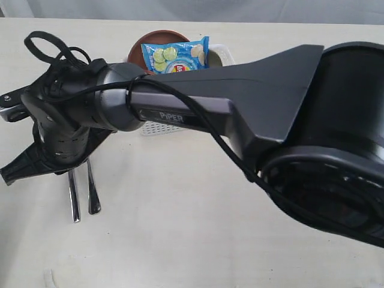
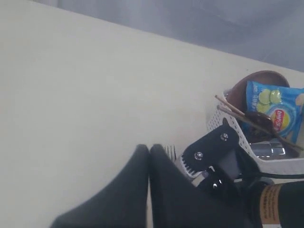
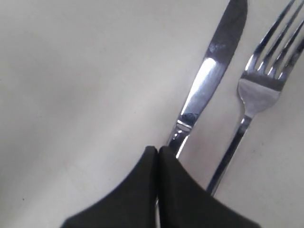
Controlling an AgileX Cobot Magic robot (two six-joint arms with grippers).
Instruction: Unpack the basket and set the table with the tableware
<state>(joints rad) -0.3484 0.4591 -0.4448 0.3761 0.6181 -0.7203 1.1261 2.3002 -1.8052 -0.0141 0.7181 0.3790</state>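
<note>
Under right fingers (image 3: 137,190) — knife (image 3: 209,80), fork (image 3: 259,95) beside

Robotics lab, I'd say, not home: bare pale table (image 1: 180,246), plain grey backdrop (image 2: 204,19) hung behind it, black Piper-branded arm (image 1: 252,90) with loose cables (image 1: 66,59) looped over wrist.

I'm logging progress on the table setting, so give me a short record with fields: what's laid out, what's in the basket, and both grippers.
laid on table: knife and fork, side by side, not touching
in basket: plate, chopsticks, steel cup, blue chip bag
left gripper: shut, holding nothing, held high, away from the basket
right gripper: shut, holding nothing, above the knife's handle
</note>
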